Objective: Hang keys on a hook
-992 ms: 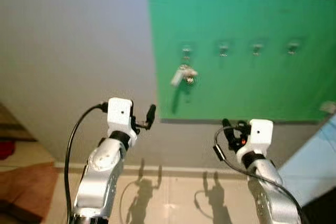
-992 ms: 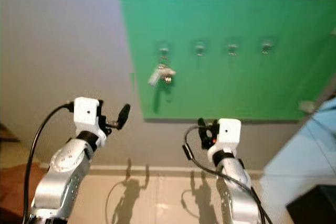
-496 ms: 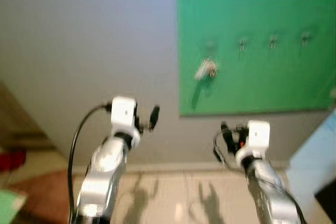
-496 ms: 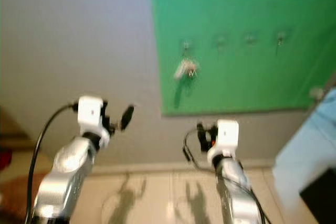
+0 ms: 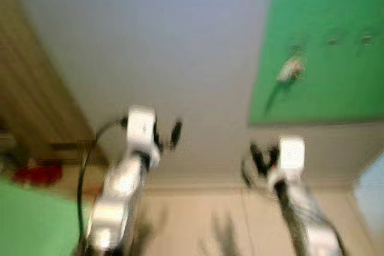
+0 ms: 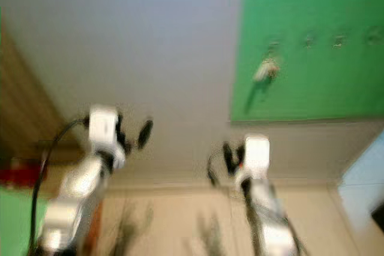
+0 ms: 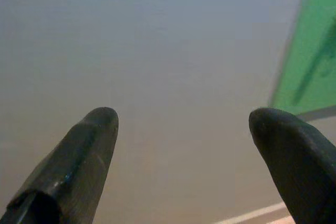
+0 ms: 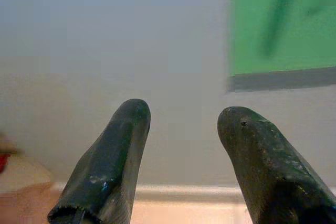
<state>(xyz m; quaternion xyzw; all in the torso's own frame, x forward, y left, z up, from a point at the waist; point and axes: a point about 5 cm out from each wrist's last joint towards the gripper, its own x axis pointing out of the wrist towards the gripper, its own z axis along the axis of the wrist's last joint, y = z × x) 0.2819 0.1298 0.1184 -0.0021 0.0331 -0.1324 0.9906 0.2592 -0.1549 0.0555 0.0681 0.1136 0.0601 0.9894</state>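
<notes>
Keys (image 5: 290, 70) already hang on green board (image 5: 336, 88); both claws, left (image 7: 181, 145) & right (image 8: 181, 140), apart w/ nothing held, so steer clear of that board.

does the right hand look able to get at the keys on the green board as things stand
Probably not yet. The keys hang high on the green board, well above and beyond the right hand, which is open and points at the bare wall below. Nothing blocks the way; the arm would need raising.

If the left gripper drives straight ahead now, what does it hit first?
Most likely the bare grey wall, to the side of the green board. The left gripper is open and holds nothing; depth is unclear.
</notes>
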